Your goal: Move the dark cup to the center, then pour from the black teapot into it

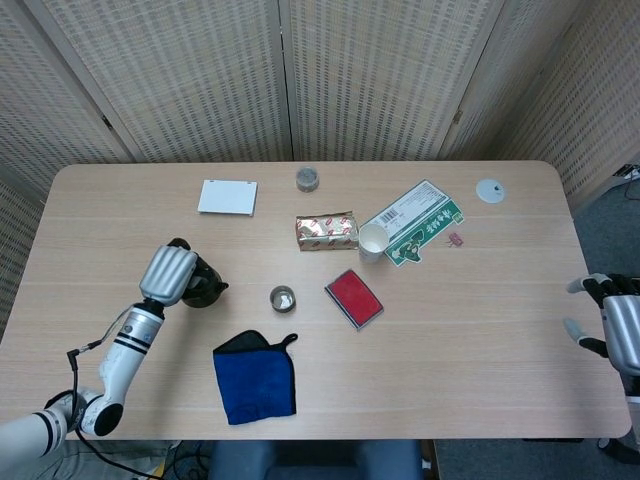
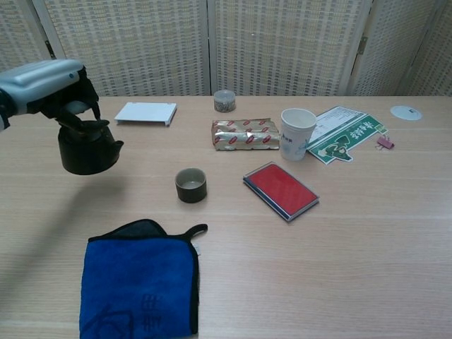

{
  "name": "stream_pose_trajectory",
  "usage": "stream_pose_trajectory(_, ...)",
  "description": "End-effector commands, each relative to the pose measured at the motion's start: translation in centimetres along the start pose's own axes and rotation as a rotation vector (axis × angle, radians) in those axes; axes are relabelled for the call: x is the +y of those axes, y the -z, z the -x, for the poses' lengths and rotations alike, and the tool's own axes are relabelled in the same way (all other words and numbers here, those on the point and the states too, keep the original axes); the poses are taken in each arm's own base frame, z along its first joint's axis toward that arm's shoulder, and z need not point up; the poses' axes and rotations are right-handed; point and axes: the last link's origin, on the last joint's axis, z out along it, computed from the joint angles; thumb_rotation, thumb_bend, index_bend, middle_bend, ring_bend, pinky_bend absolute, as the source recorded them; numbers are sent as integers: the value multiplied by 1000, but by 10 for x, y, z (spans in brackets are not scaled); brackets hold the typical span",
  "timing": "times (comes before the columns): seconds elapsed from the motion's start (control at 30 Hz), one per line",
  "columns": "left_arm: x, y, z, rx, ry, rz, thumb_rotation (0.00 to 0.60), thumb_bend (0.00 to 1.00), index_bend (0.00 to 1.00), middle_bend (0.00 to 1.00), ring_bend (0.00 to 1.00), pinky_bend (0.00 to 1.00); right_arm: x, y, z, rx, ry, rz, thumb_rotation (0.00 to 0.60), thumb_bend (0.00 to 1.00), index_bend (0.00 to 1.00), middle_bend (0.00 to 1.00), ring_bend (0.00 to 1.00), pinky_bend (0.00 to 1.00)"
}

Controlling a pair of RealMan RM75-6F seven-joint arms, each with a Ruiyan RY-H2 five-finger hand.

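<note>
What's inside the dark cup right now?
The head view shows a pale patch inside the dark cup; liquid or bare bottom, unclear. From the chest view, its pale inner wall shows.

Pale wood-grain desk [image 2: 367,233], smooth and matt. Blue cloth [image 2: 140,277], soft, fuzzy. Crinkled shiny foil packet [image 2: 246,133]. White paper cup [image 2: 297,133]. Matt black teapot [image 2: 86,146].
</note>
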Motion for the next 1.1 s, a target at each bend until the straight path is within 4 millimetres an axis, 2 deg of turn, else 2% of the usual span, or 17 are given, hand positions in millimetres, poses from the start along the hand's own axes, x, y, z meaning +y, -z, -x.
stream_pose_trajectory(0.03, 4, -1, 2, 3, -20, 14, 537, 357, 1000, 1000, 966, 318, 1, 0, 0, 0, -1, 2, 600, 192, 438, 401, 324, 370)
stream_pose_trajectory(1.1, 57, -28, 18, 35, -113, 124, 532, 357, 1000, 1000, 966, 319, 7, 1, 1, -5, -1, 16, 600, 192, 439, 401, 324, 370)
